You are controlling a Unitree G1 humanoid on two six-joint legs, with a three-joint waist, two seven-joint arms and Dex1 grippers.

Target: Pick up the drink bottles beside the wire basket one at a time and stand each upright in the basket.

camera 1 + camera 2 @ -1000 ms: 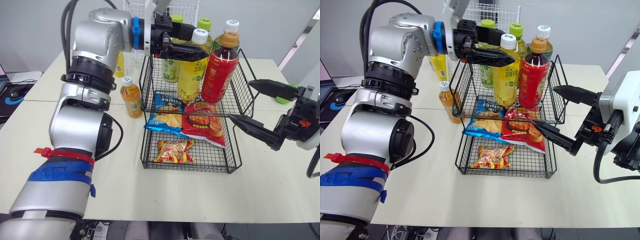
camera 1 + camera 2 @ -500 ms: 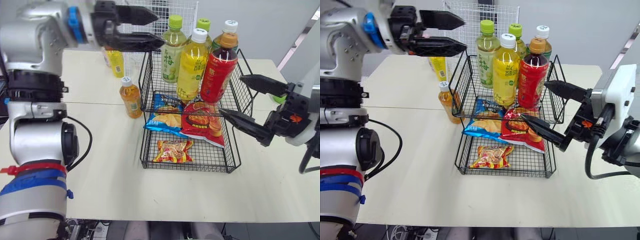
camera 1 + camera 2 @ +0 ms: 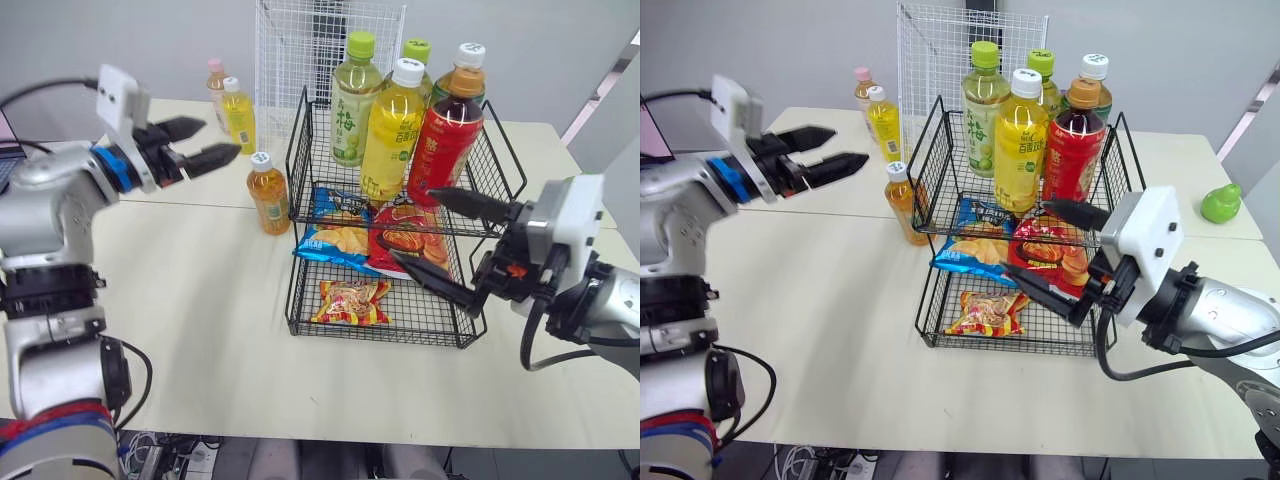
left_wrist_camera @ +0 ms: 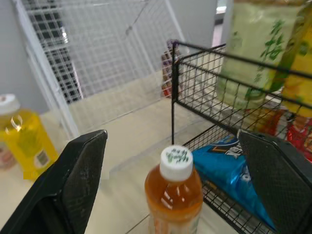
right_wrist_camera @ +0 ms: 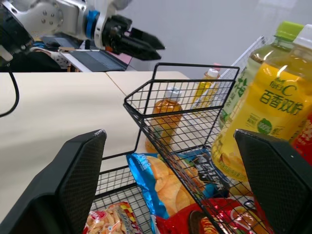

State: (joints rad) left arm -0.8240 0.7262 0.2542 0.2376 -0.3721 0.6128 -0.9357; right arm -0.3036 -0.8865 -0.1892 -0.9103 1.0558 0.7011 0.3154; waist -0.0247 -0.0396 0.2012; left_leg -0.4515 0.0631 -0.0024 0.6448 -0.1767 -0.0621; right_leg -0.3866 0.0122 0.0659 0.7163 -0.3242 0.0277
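1. While both claws are empty, the nearest thing is the small snack pack (image 3: 349,302). It lies on the low shelf of the wire basket (image 3: 297,140), which sits on the pale table (image 3: 200,330).
2. Just past it, the right claw (image 3: 413,225) hangs at the near right side of the basket. Its two black fingers are wide apart and hold nothing. They point left, toward the red snack bag (image 3: 408,245) and the blue chip bag (image 3: 333,238).
3. The small orange bottle (image 3: 267,193) stands on the table just left of the basket, very close to its wire wall. It stands straight up with its white cap on top. I think it is the next one to pick up.
4. The left claw (image 3: 220,137) is up in the air, left of that bottle and, I think, a bit farther back. Its fingers (image 4: 73,185) are apart too. In the left wrist view the orange bottle sits ahead, between the two fingers, not touching them.
5. The left arm is the nearer one, and the basket is in the way of the right claw. So the left claw should go right and down, then close on the bottle's sides.
6. On the top shelf stand the red bottle (image 3: 443,140), the big yellow bottle (image 3: 393,135) and the green bottle (image 3: 354,105). Two more stand behind them.
7. Far back on the left stand a small yellow bottle (image 3: 238,118) and a pink-capped bottle (image 3: 214,82), beside a white wire panel (image 3: 290,50). They wait for their turn.
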